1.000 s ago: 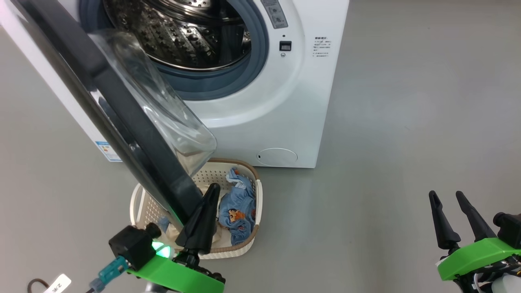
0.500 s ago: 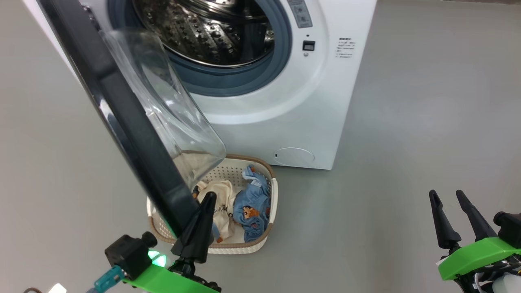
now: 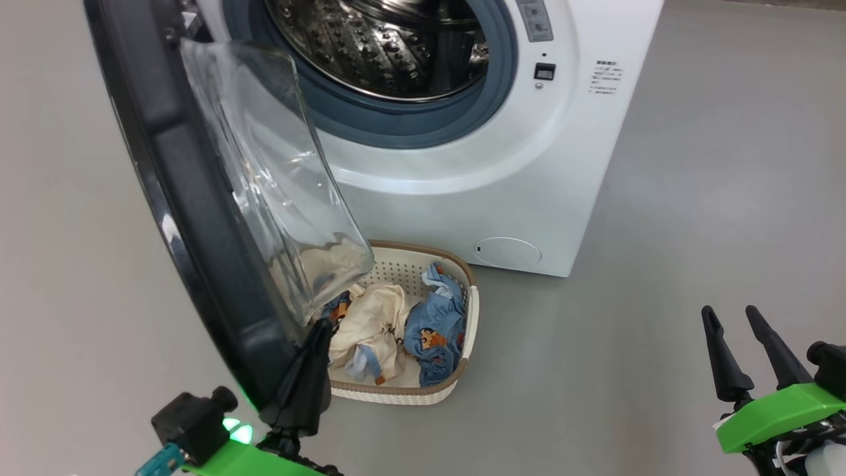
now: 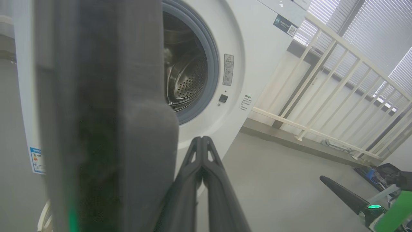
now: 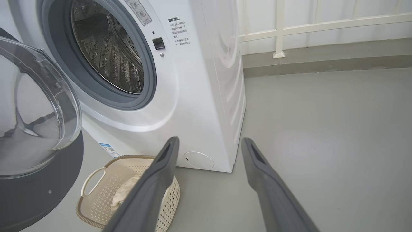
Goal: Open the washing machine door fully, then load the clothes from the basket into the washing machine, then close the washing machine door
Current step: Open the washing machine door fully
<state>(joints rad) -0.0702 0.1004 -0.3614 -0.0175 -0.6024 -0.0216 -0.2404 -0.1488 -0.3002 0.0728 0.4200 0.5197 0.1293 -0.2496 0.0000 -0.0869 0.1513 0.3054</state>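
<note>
Where head view shows clothes (image 3: 377, 317), left wrist shows railing (image 4: 305, 129).

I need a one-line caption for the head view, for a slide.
Shut left gripper at the lower edge of the open washing machine door, near the basket of clothes; right gripper open.

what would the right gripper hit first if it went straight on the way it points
Probably the washing machine: the right gripper aims at its lower front corner, near the round flap. The way there looks free, though depth is unclear.
</note>
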